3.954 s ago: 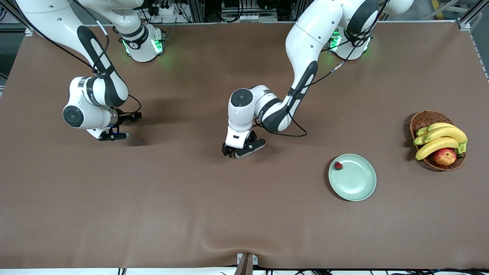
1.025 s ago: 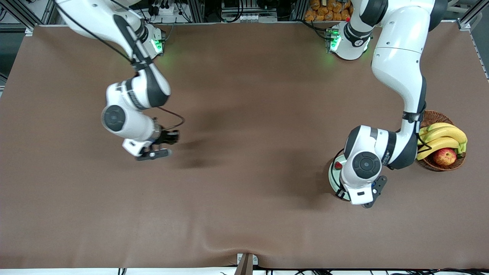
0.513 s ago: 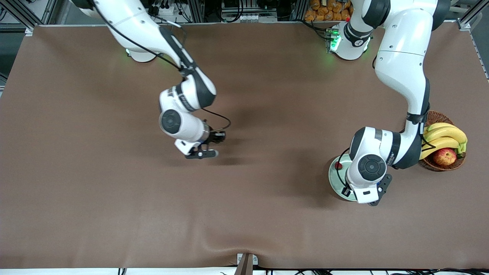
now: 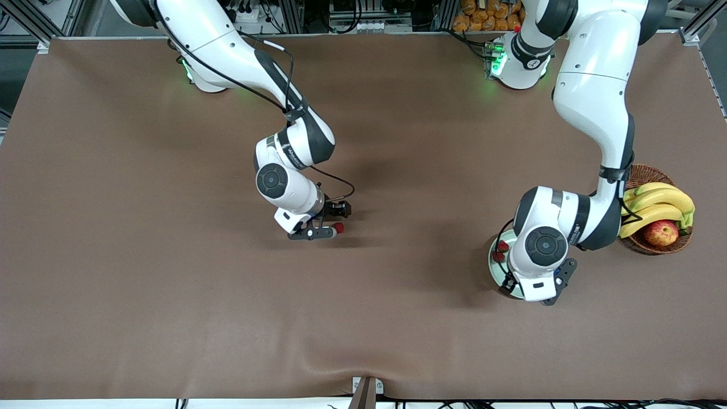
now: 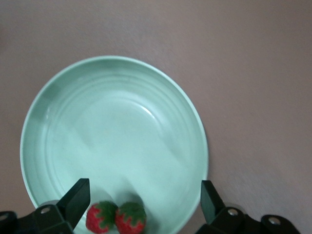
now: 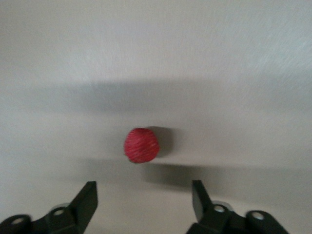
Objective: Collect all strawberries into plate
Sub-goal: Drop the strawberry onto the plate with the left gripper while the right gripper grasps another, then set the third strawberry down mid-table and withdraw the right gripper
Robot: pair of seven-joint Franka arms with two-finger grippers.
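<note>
Hovering with jaws apart over the mint plate [image 5: 195, 122] where two strawberries [image 5: 117, 218] lie, the left gripper [image 5: 144, 204] has delivered, while the right gripper [image 6: 144, 202], jaws apart over mid-worktop, has just let go of the third strawberry [image 6: 142, 145].

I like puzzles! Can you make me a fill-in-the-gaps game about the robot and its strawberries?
1. The plate holds ___ strawberries.
2. The left gripper over the plate has its fingers ___.
3. The third strawberry lies on the ___, under the open right gripper.
4. The basket holds an apple and ___.

Missing words: two; open; table; bananas
</note>
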